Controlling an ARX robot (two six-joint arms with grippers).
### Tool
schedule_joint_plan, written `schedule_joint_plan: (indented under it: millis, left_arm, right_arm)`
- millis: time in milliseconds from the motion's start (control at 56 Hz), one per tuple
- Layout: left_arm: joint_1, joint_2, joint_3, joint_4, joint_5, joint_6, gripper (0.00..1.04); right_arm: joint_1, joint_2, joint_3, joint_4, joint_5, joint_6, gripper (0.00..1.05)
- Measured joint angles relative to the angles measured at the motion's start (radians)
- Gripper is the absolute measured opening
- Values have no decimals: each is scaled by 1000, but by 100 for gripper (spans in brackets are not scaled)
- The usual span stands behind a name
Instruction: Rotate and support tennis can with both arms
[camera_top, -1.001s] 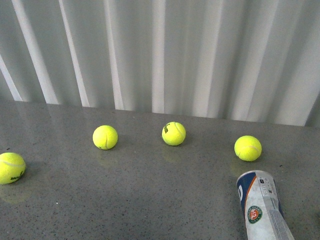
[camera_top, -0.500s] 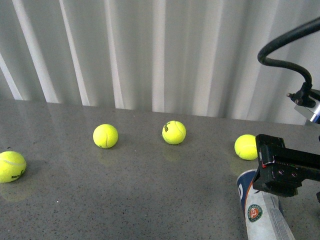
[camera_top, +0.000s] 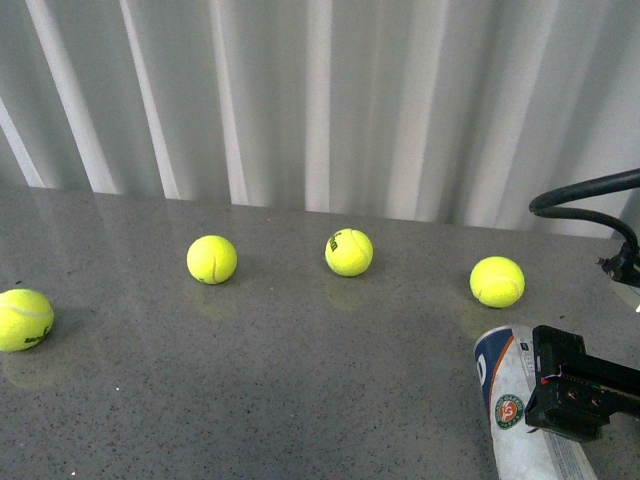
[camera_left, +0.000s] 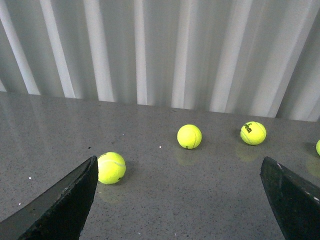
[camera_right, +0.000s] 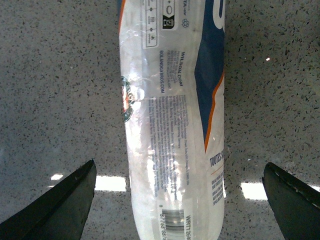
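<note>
Clear plastic tennis can (camera_right: 172, 115), blue-and-white labelled, lies flat beneath the wide-spread right gripper (camera_right: 178, 167); left gripper (camera_left: 178, 160) spread too.

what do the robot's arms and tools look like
The right tool is a boxy matte black block with tiny red marks near its top edge; a thick black cable curves above it. The left tool shows only its fingers: plain black wedges, like the right one's in its wrist view.

blue-white tennis can (camera_right: 172, 115), yellow balls (camera_top: 348, 252)
</note>
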Motion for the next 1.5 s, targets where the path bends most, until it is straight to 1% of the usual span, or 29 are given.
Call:
schedule_joint_plan:
  millis: [250, 411, 679, 983, 1126, 1233, 1287, 1394, 1501]
  left_arm:
    - [0, 0, 0, 0, 0, 0, 98]
    - [0, 0, 0, 0, 0, 0, 98]
    - [0, 0, 0, 0, 0, 0, 98]
    - [0, 0, 0, 0, 0, 0, 98]
    - [0, 0, 0, 0, 0, 0, 98]
    - [0, 0, 0, 0, 0, 0, 98]
    - [0, 0, 0, 0, 0, 0, 98]
    - [0, 0, 0, 0, 0, 0, 98]
    - [0, 0, 0, 0, 0, 0, 98]
  right_arm:
    - [-5, 80, 25, 54, -8, -5, 98]
    - [-3, 126, 56, 62, 18, -32, 98]
    - [-15, 198, 48, 138, 27, -57, 98]
    - [-3, 240, 24, 199, 40, -63, 98]
    - [2, 248, 11, 216, 57, -68, 98]
    - [2, 248, 7, 218, 89, -79, 98]
    - [0, 248, 6, 219, 95, -84, 92]
    - [-1, 248, 5, 219, 111, -92, 77]
    - [-2, 248, 3, 220, 116, -98, 66]
